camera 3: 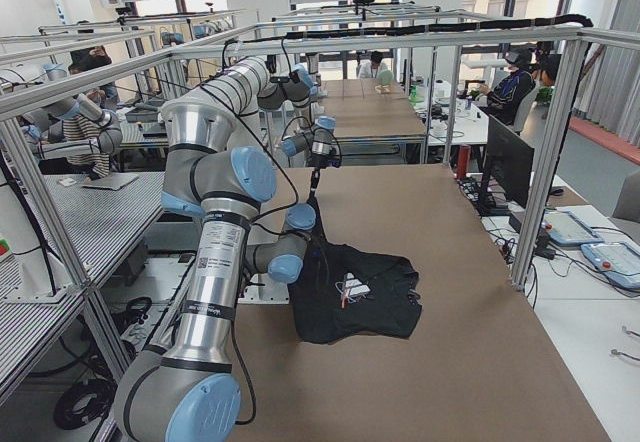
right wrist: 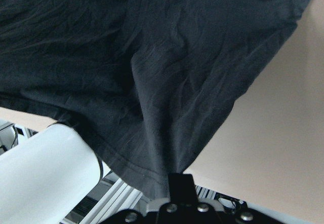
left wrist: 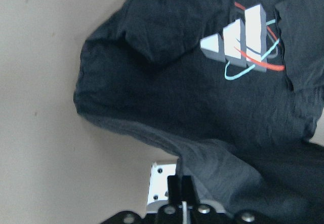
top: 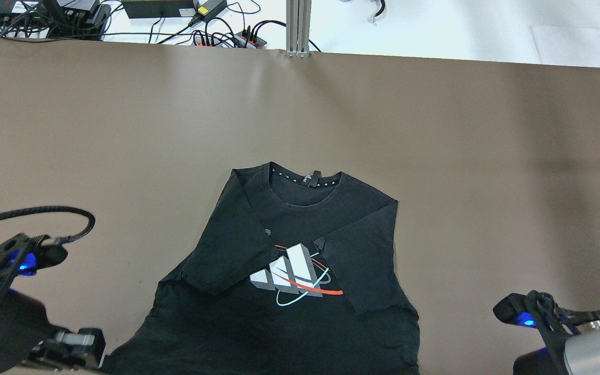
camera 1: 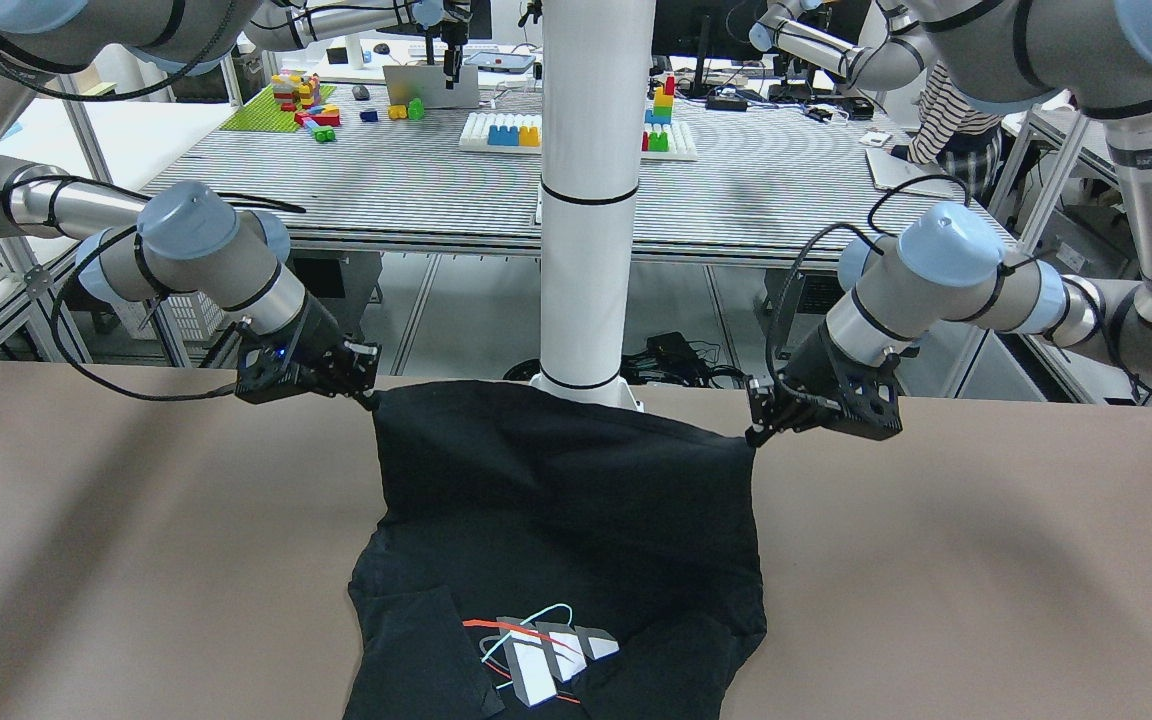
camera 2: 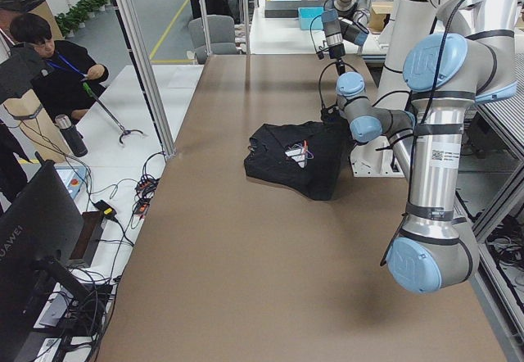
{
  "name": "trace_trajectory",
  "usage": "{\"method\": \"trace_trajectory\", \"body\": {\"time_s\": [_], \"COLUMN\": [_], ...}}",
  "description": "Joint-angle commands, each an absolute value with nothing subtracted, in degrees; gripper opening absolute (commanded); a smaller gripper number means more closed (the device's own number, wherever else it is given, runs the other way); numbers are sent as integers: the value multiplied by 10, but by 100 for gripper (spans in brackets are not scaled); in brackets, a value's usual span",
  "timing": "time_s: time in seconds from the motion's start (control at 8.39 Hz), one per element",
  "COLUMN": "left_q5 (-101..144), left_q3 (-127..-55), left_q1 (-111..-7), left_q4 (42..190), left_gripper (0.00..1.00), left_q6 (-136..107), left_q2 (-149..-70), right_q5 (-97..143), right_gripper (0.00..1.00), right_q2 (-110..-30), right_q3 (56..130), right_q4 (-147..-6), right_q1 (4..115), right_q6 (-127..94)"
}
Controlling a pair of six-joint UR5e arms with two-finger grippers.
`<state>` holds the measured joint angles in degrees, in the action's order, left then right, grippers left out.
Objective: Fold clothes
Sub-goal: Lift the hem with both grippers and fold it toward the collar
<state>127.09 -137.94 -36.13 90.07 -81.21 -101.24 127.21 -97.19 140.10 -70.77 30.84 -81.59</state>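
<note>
One shirt's [top: 289, 333] neck label [top: 314, 177], overhead only

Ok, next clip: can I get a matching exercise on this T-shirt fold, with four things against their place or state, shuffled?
Things:
1. left end effector
2. sleeves
3. collar
4. white pillar

Place or state:
a. lying flat at the end farthest from the robot
b. standing upright on the robot's side of the shirt
c. shut on a hem corner of the T-shirt
d. folded in on either side of the chest print

Pairs: 1-c, 2-d, 3-a, 4-b
</note>
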Motion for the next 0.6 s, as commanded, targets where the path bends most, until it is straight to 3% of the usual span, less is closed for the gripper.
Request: {"method": "trace_trajectory", "body": {"time_s": [0.0,0.48], "left_q5": [1255,1238], "left_q3": [-1255,-1186], "left_q1": [-456,-487], "left_q4": [902,901], "left_gripper": [0,0], "left_q6": [-766,-752], "left_q2": [-1093,-1144], "right_q5": [1267,1267], "right_gripper": [0,0], "right_q2": [-926,-891], "right_q3": [1292,1235], "right_q4": [-714,-715], "right_q1": [410,449], "right_q6": [-721,-708]}}
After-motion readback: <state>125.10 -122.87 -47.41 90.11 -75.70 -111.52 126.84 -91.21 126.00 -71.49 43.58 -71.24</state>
